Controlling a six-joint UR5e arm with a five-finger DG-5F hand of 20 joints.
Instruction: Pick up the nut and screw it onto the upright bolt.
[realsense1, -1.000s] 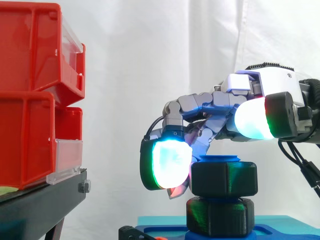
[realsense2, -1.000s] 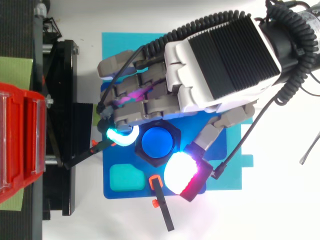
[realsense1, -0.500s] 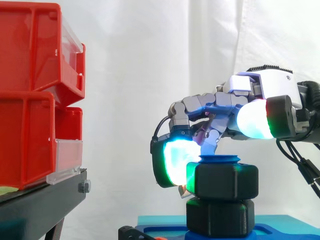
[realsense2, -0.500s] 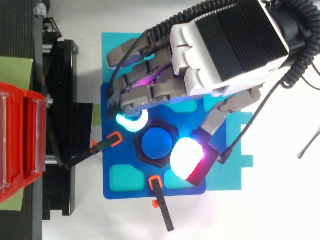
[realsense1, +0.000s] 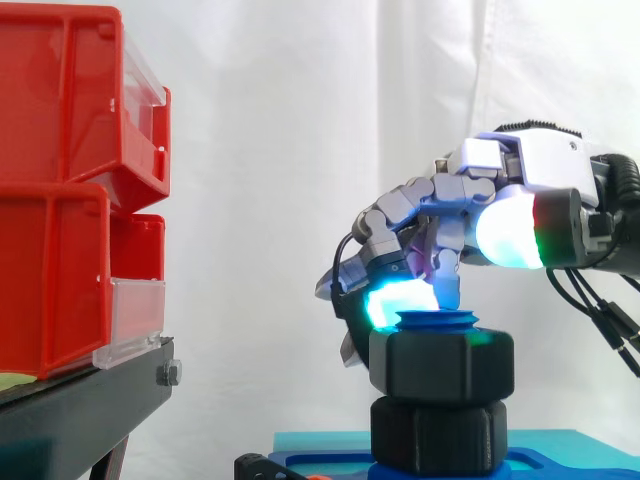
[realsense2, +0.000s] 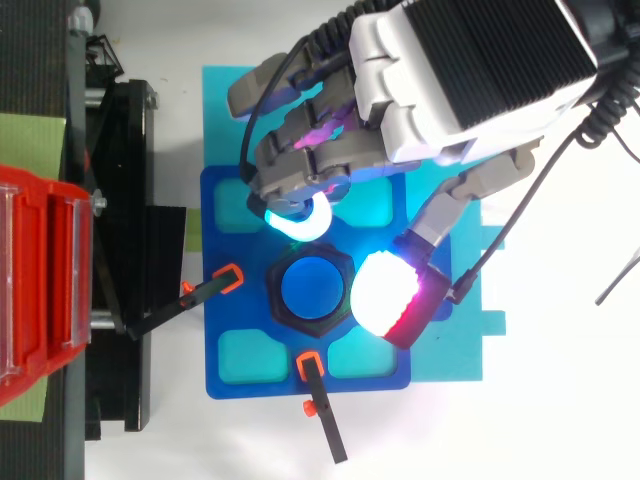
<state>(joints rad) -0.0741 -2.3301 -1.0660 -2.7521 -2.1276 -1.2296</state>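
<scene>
Clearly, one black nut (realsense1: 442, 362) sits threaded on the single blue bolt (realsense2: 310, 288), whose top shows just above it. Directly beneath is one more black six-sided piece (realsense1: 438, 435) at the bolt's foot. The hand (realsense2: 470, 70) hovers over them with its fingers curled, grasping nothing. One cyan fingertip (realsense2: 297, 222) is just beside the nut's top edge, and the thumb pad (realsense1: 510, 235) is raised above the nut. The bolt stands on one blue plate (realsense2: 270, 385), which has two pale pockets (realsense2: 255, 350) (realsense2: 360, 358) along its near edge. Two orange-tipped clamps (realsense2: 228, 278) (realsense2: 312, 365) grip the plate. Two red bins (realsense1: 70, 90) (realsense1: 60, 280) are stacked on the black stand (realsense1: 80, 410), well apart from the bolt.
</scene>
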